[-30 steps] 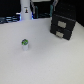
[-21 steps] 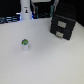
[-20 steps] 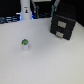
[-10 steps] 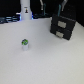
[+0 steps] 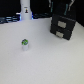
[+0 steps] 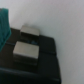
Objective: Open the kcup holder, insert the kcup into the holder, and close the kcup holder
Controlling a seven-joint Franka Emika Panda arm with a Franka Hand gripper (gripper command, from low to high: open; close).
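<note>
Kcup holder: black and boxy, two light grey rectangular panels stacked on its front, standing on the white bench near the far edge, toward the far corner on the exterior view's right. Seen again close up in the wrist view, blurred, both grey panels plain against the dark body, pale bench surface running alongside it; whether open or closed, cannot tell from either view. Kcup: tiny, whitish and translucent with a green top, upright on the bench, well apart from the holder, out in the open middle part toward the exterior view's left, nothing touching it. White bottle-like post at the far edge, beyond the kcup and well clear of it. Dark arm structure just above and behind the holder in the exterior view, fingers of the tool visible there, spread wide; one partly visible in the wrist view too, and nothing seen held. Teal finger pad at one border of the wrist view beside the holder, blurred.
</note>
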